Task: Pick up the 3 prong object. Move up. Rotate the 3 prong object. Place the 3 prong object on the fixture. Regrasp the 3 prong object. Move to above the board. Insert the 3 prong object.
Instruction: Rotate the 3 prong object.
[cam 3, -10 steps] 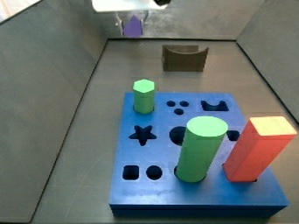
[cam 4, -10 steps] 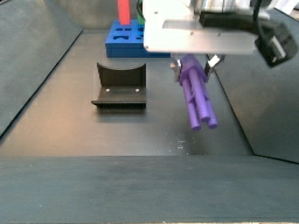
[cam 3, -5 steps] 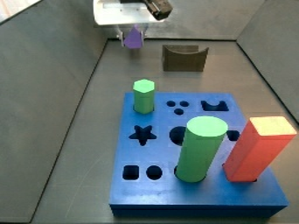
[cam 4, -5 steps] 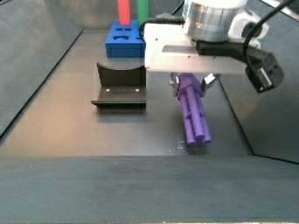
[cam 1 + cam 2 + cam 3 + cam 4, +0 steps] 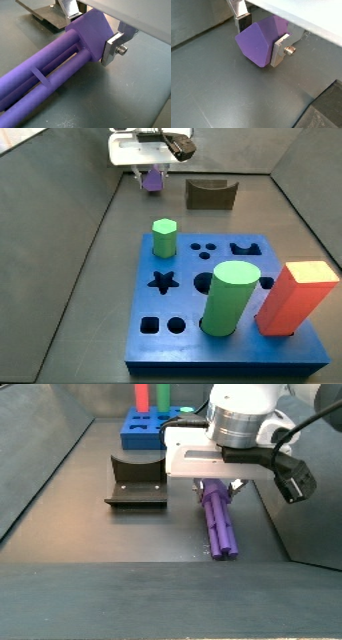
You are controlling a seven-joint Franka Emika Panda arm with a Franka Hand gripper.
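The 3 prong object (image 5: 219, 521) is a slim purple ridged peg, clamped at one end between my gripper's (image 5: 215, 486) silver fingers (image 5: 115, 46). It hangs slanted above the dark floor, its free end low near the floor. Both wrist views show its purple body (image 5: 57, 65) and its lobed end (image 5: 260, 41) between the plates. In a side view the gripper (image 5: 151, 175) holds it at the far end, left of the fixture (image 5: 211, 193). The fixture (image 5: 138, 482) stands left of the gripper. The blue board (image 5: 225, 313) lies well away from it.
On the board stand a green hexagonal peg (image 5: 163, 237), a tall green cylinder (image 5: 230, 297) and an orange-red block (image 5: 295, 296). Grey walls (image 5: 80, 228) enclose the floor. The board (image 5: 142, 427) sits at the far end in a side view.
The gripper has come down with the purple peg, so the peg's free end sits lower toward the floor. Board and fixture have not moved.
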